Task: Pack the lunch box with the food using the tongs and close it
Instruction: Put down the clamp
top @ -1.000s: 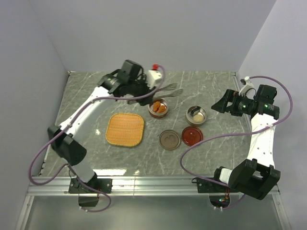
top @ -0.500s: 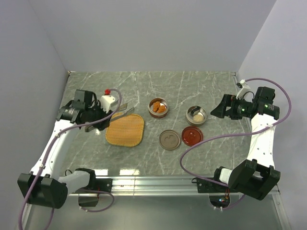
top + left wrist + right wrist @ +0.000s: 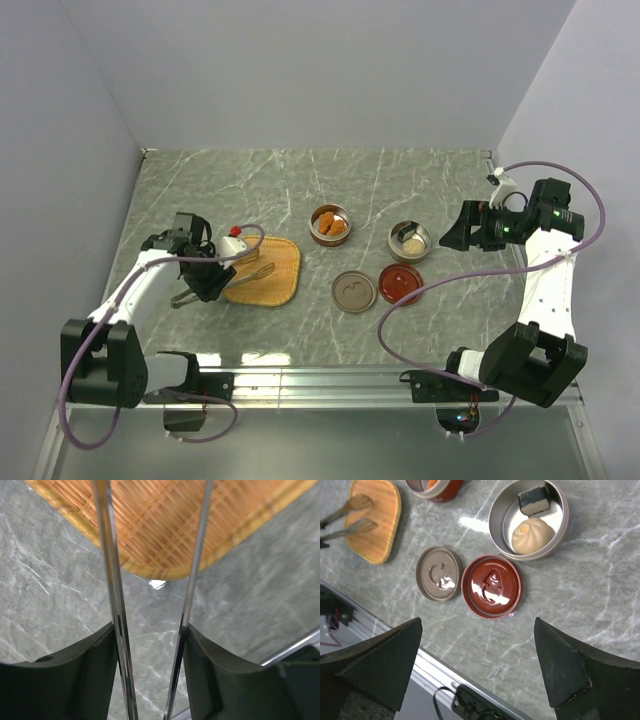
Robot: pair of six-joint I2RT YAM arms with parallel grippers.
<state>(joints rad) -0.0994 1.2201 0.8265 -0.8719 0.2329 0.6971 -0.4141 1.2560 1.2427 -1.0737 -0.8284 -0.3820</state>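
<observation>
My left gripper (image 3: 210, 284) is part open around the tongs (image 3: 245, 273), both silver arms (image 3: 114, 595) pressed against its fingers (image 3: 95, 670). The tongs lie low, their tips (image 3: 356, 514) over the woven tray (image 3: 268, 270). The lunch box is two open round tins. One (image 3: 330, 224) holds orange-brown nuggets. The silver one (image 3: 500, 527) holds a pale bun (image 3: 532, 536) and a small square piece (image 3: 534, 499). My right gripper (image 3: 478, 624) hangs open and holds nothing, high over the table's right side, to the right of the tins and lids.
A brown lid (image 3: 353, 292) and a red lid (image 3: 400, 283) lie upturned in front of the tins. The metal rail (image 3: 330, 378) runs along the near table edge. Grey walls close in on the left, back and right.
My left arm has swung from the back, near the nugget tin, to the near left. It has brought the tongs down over the tray's left side. The right arm has barely moved.
</observation>
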